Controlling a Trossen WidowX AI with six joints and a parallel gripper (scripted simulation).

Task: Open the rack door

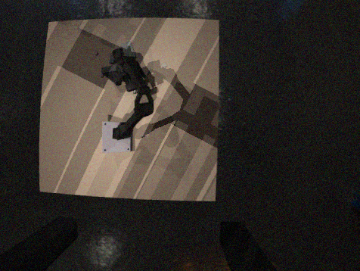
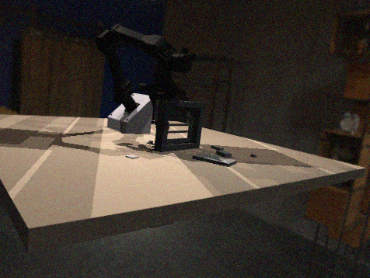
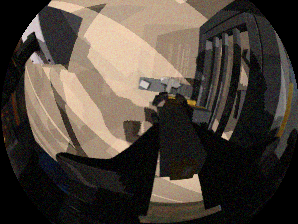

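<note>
The dark rack frame stands upright on the table; its barred opening shows in the exterior view and at the right of the wrist view. The dark block-like handle is in the middle of the wrist view. My gripper has one black finger on each side of the handle, close against it, and is shut on it. In the exterior view the arm reaches down behind the frame, and the fingertips are hidden. The door's angle and how far the handle is turned are too dark to tell.
A dark flat slab and a small block lie beside the frame. A small light piece lies in front of it. The arm's pale wedge base stands behind. Shadows cross the table top.
</note>
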